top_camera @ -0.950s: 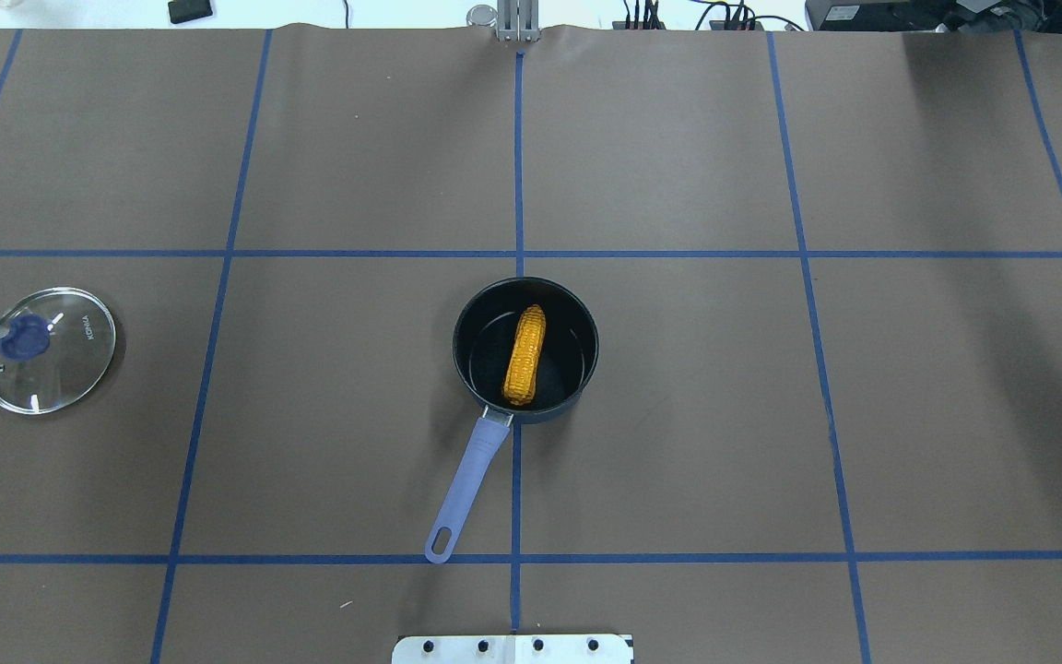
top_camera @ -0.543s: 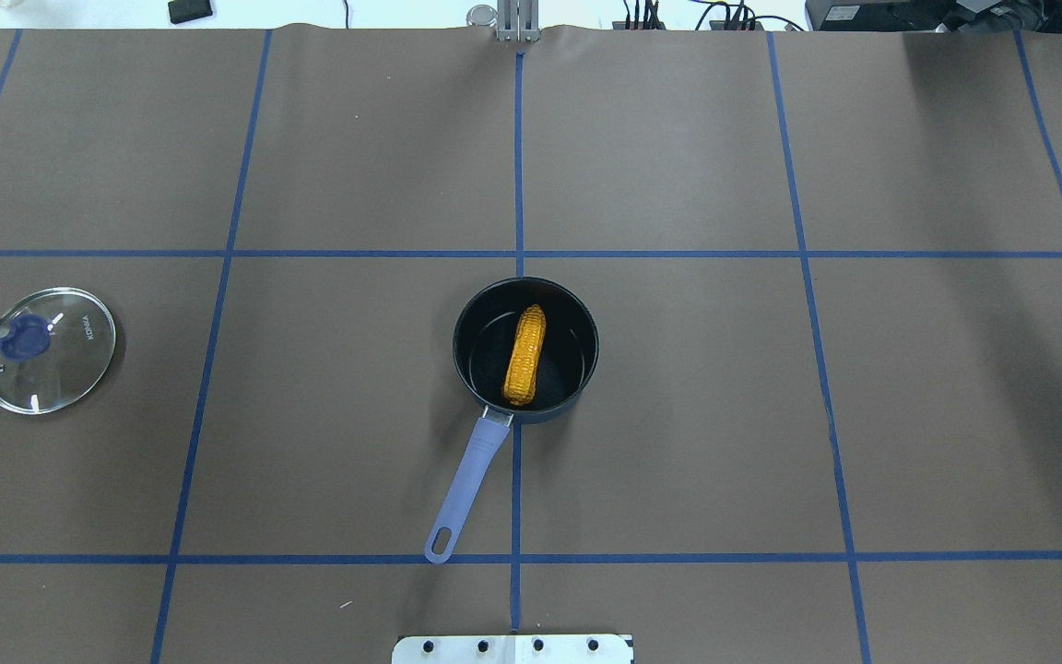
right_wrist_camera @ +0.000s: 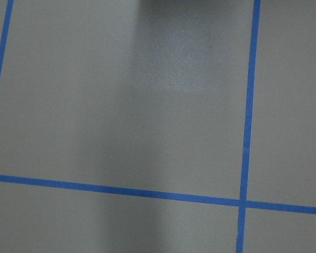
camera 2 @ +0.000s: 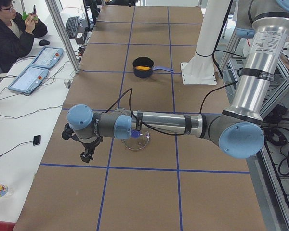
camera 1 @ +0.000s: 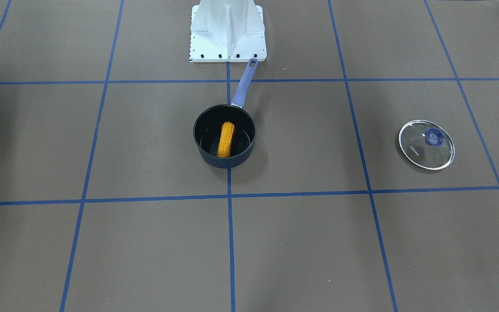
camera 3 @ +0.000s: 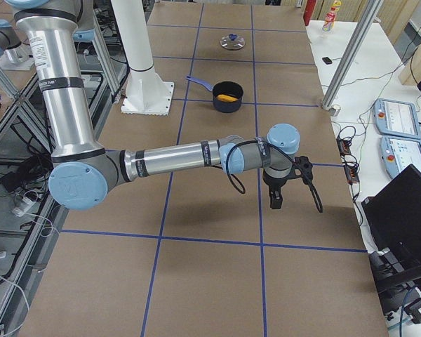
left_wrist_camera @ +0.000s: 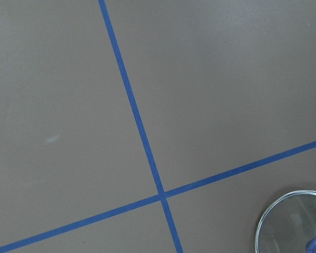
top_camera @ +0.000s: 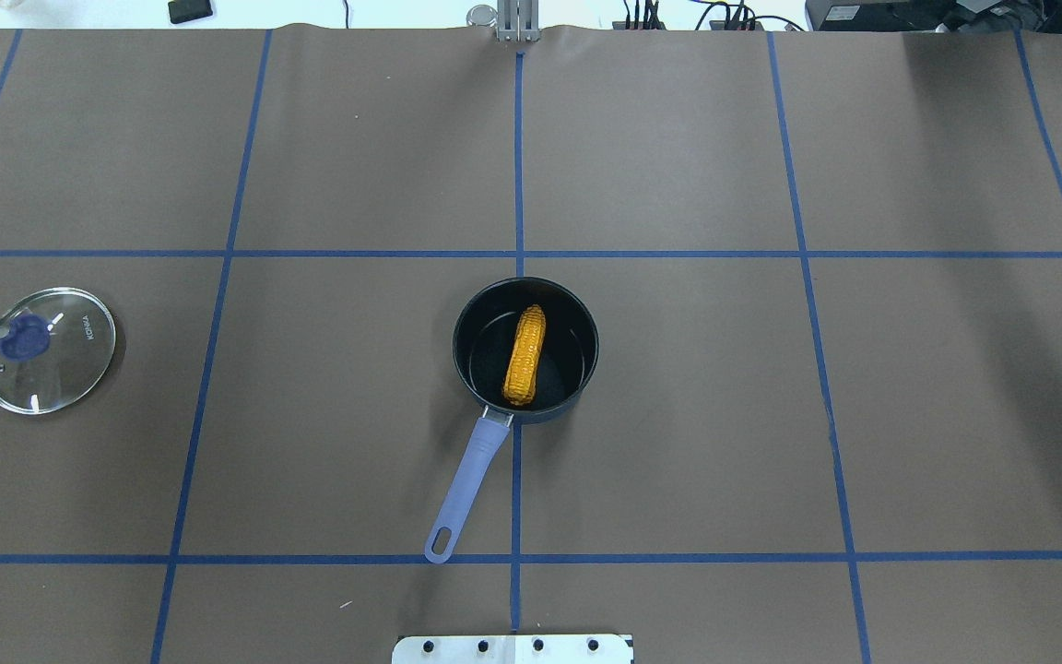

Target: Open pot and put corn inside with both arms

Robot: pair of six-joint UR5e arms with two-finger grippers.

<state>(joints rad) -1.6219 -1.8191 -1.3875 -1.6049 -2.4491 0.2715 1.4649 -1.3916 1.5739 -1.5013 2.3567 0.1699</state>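
While our left gripper point(camera 2: 86, 155) hangs just beside the glass lid point(top_camera: 47, 350), which lies flat far out on the left, we cannot tell how wide it is open. At the centre the corn point(top_camera: 525, 355) lies inside the uncovered pot point(top_camera: 478, 318). Our right gripper point(camera 3: 274, 200) hangs over the table far to the right, and we cannot tell its opening either.

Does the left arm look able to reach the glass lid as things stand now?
Probably yes: the lid lies flat with nothing on it, and the left gripper hangs close beside it.
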